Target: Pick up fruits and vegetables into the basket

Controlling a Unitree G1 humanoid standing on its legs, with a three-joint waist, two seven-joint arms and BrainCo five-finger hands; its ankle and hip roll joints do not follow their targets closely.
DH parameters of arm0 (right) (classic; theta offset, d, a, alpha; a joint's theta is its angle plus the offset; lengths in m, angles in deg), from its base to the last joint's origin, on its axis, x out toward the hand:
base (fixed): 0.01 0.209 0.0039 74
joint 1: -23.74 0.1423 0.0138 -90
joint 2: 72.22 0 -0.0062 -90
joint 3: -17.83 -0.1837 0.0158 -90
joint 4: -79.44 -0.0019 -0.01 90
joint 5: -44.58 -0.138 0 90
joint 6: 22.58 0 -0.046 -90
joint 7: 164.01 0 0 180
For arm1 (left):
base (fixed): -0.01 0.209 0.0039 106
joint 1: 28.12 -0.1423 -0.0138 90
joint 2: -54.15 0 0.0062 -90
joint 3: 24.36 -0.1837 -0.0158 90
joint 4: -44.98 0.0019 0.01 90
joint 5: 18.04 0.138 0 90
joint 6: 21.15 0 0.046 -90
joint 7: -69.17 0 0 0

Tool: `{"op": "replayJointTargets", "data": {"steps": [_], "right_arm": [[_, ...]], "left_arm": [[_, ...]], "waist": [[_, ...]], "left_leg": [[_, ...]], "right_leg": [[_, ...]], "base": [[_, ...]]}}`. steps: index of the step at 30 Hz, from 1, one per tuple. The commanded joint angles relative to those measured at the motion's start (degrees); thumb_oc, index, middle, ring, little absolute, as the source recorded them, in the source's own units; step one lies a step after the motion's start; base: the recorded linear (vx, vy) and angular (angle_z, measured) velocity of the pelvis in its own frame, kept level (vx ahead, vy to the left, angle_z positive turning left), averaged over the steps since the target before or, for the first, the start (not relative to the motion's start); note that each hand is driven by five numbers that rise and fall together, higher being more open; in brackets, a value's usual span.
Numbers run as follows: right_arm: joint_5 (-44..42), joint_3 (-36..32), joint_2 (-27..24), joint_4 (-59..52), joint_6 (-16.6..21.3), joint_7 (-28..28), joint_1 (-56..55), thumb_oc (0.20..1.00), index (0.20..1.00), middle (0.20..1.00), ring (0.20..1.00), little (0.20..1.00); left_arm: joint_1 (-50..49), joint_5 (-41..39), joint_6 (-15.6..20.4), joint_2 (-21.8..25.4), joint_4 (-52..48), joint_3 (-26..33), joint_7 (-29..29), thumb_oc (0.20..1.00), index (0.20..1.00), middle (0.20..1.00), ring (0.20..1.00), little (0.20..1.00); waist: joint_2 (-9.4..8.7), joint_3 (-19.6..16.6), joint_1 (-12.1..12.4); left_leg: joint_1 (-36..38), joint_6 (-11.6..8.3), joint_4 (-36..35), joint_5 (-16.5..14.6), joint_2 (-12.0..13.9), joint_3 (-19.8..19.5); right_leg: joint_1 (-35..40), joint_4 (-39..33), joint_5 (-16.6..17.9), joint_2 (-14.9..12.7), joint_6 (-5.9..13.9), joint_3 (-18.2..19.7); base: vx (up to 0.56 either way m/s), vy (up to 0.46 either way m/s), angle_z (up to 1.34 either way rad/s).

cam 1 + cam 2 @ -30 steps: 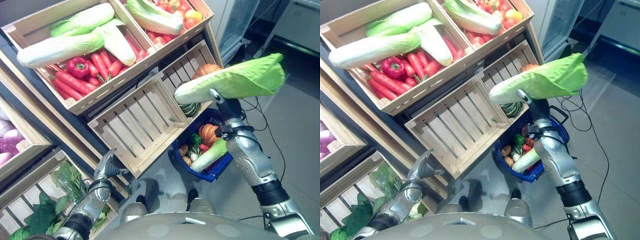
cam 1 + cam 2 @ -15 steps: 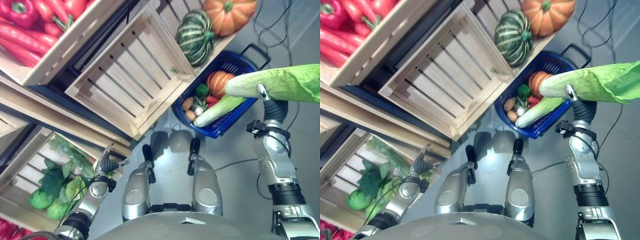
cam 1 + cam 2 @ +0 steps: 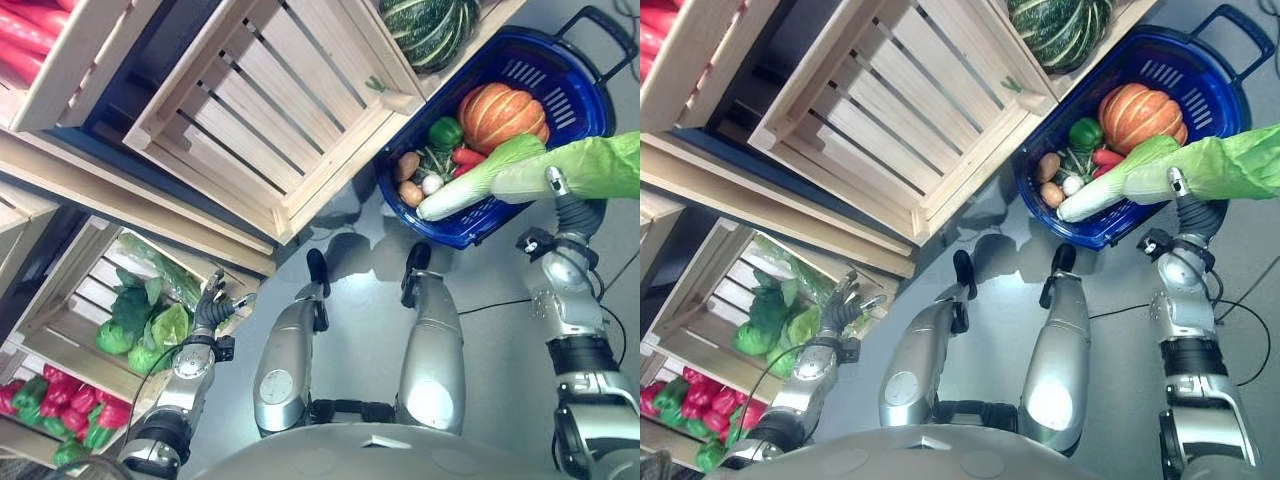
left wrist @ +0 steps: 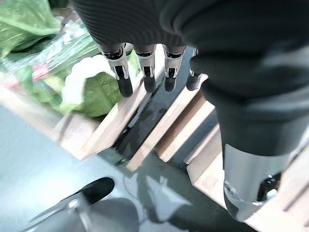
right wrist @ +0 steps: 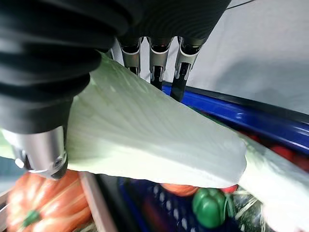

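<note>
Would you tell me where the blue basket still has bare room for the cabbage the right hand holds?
The blue basket is bare at its far end, between the pumpkin and the handle. The near end is crowded: another cabbage, green pepper, potatoes. The right hand holds the cabbage over the near rim.

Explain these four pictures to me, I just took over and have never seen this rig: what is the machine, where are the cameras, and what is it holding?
It is a two-armed humanoid. Two pictures come from its head, looking down; the other two from cameras on its wrists. Its right hand is shut on a long cabbage above the blue basket on the floor, which already holds a pumpkin, a green pepper and another long cabbage. Its left hand is open and holds nothing, beside a low wooden crate of leafy greens. An upper slatted crate stands beside the basket.
</note>
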Motion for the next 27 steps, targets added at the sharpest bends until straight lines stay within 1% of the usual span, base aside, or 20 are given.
{"op": "replayJointTargets", "data": {"steps": [1, 4, 5, 7, 8, 12, 13, 14, 16, 18, 21, 24, 27], "right_arm": [[-2.99, -3.51, -5.11, 1.54, 1.04, -4.22, 2.24, 0.200, 0.200, 0.200, 0.200, 0.200], [-5.30, -3.34, -6.26, 4.76, 0.40, -7.98, 3.87, 0.200, 0.200, 0.200, 0.200, 0.200], [-6.63, -3.20, -7.04, 7.30, 0.19, -10.07, 4.98, 0.200, 0.200, 0.200, 0.200, 0.200], [-6.51, -2.73, -7.51, 9.70, -0.13, -10.76, 6.14, 0.200, 0.200, 0.200, 0.200, 0.200], [-7.36, -2.15, -8.70, 13.00, -0.66, -12.86, 7.74, 0.200, 0.200, 0.200, 0.200, 0.200], [-5.52, -0.23, -11.20, 18.65, -2.38, -16.25, 11.25, 0.200, 0.200, 0.200, 0.200, 0.200], [-5.58, 0.81, -11.96, 20.38, -3.44, -18.27, 12.38, 0.200, 0.200, 0.200, 0.200, 0.200], [-5.61, 0.98, -12.08, 20.59, -3.63, -18.57, 12.58, 0.200, 0.200, 0.200, 0.200, 0.200], [-5.06, 2.34, -13.09, 23.85, -4.47, -22.50, 14.29, 0.200, 0.200, 0.200, 0.200, 0.200], [-3.39, 3.58, -13.53, 25.65, -5.60, -24.67, 15.55, 0.200, 0.200, 0.200, 0.200, 0.200], [-5.34, 4.82, -13.79, 28.02, -6.98, -27.88, 16.96, 0.200, 0.200, 0.200, 0.200, 0.200], [-7.50, 5.20, -13.41, 31.93, -8.12, -32.65, 18.21, 0.200, 0.200, 0.200, 0.200, 0.200], [-7.97, 5.48, -12.92, 35.54, -9.59, -34.89, 19.22, 0.200, 0.200, 0.200, 0.200, 0.200]], "left_arm": [[-7.22, -4.59, -4.33, 0.77, 2.28, -1.19, -2.26, 1.000, 1.000, 1.000, 1.000, 1.000], [-7.79, -5.72, -5.69, 0.94, 2.14, -1.10, -3.43, 1.000, 1.000, 1.000, 1.000, 1.000], [-8.29, -5.78, -5.67, 1.17, 2.31, -1.04, -4.25, 1.000, 1.000, 1.000, 1.000, 1.000], [-8.58, -5.33, -5.66, 1.26, 2.46, -0.99, -4.95, 1.000, 1.000, 1.000, 1.000, 1.000], [-9.08, -4.92, -5.19, 1.64, 2.31, -1.26, -5.98, 1.000, 1.000, 1.000, 1.000, 1.000], [-9.91, -4.36, -5.18, 2.31, 1.65, -1.68, -7.24, 1.000, 1.000, 1.000, 1.000, 1.000], [-9.92, -4.40, -5.49, 2.67, 1.22, -1.80, -7.44, 1.000, 1.000, 1.000, 1.000, 1.000], [-9.90, -4.39, -5.61, 2.73, 1.15, -1.82, -7.43, 1.000, 1.000, 1.000, 1.000, 1.000], [-9.73, -4.10, -6.13, 3.70, 0.61, -1.70, -8.24, 1.000, 1.000, 1.000, 1.000, 1.000], [-9.36, -4.19, -6.52, 4.52, 0.00, -1.76, -8.77, 1.000, 1.000, 1.000, 1.000, 1.000], [-8.99, -3.84, -7.08, 5.49, -0.67, -1.72, -9.19, 1.000, 1.000, 1.000, 1.000, 1.000], [-8.80, -3.64, -6.69, 6.31, -0.51, -2.04, -9.81, 1.000, 1.000, 1.000, 1.000, 1.000], [-8.36, -3.82, -6.86, 6.61, -0.26, -2.31, -10.21, 1.000, 1.000, 1.000, 1.000, 1.000]], "waist": [[1.64, -0.56, 1.26], [2.28, -0.56, 1.78], [2.72, -0.56, 2.25], [3.05, -0.56, 2.56], [3.57, -0.56, 3.14], [4.58, -0.56, 4.24], [4.81, -0.56, 4.60], [4.84, -0.56, 4.65], [5.10, -0.56, 5.31], [5.25, -0.56, 5.71], [5.33, -0.56, 6.27], [5.51, -0.56, 6.82], [5.74, -0.56, 7.30]], "left_leg": [[-4.80, 1.77, 10.38, -6.75, 0.24, 1.11], [-6.52, 1.83, 11.42, -6.24, -0.11, 0.90], [-7.50, 1.81, 12.03, -5.83, -0.32, 0.65], [-8.13, 1.86, 12.41, -5.70, -0.57, 0.51], [-9.03, 1.90, 12.76, -5.30, -0.74, 0.34], [-10.71, 2.09, 13.66, -5.08, -1.15, 0.29], [-11.45, 2.18, 14.18, -5.22, -1.33, 0.20], [-11.56, 2.20, 14.27, -5.25, -1.36, 0.19], [-12.78, 2.43, 14.96, -5.36, -1.62, 0.02], [-13.90, 2.57, 15.59, -5.51, -1.75, -0.03], [-15.02, 2.91, 16.12, -5.82, -1.94, -0.13], [-16.54, 3.28, 17.26, -6.27, -2.08, -0.41], [-17.82, 3.71, 18.29, -6.95, -2.21, -0.49]], "right_leg": [[1.17, -2.45, -1.49, 1.97, 1.14, -1.80], [-0.44, -1.43, -1.74, 1.74, 0.80, -1.64], [-1.41, -0.75, -1.91, 1.58, 0.58, -1.68], [-2.23, -0.19, -2.01, 1.47, 0.47, -1.60], [-3.20, 0.35, -2.08, 1.29, 0.28, -1.58], [-4.59, 1.21, -2.45, 0.96, -0.11, -1.65], [-5.20, 1.77, -2.64, 0.75, -0.20, -1.70], [-5.31, 1.85, -2.66, 0.71, -0.21, -1.71], [-6.18, 2.10, -2.63, 0.61, -0.35, -1.84], [-7.20, 2.41, -2.55, 0.47, -0.39, -1.89], [-7.91, 2.35, -2.32, 0.46, -0.39, -2.04], [-9.07, 2.99, -2.41, 0.49, -0.51, -1.91], [-10.12, 3.62, -2.45, 0.37, -0.60, -1.88]], "base": [[0.00, -0.029, 0.11], [0.00, -0.036, 0.08], [0.01, -0.044, 0.07], [0.01, -0.030, 0.12], [0.01, -0.014, 0.14], [0.01, -0.005, 0.17], [0.01, -0.002, 0.09], [0.01, -0.008, 0.08], [0.00, -0.023, 0.05], [-0.01, -0.033, 0.06], [0.00, -0.036, 0.06], [0.00, -0.033, 0.05], [0.00, -0.018, 0.11]]}}
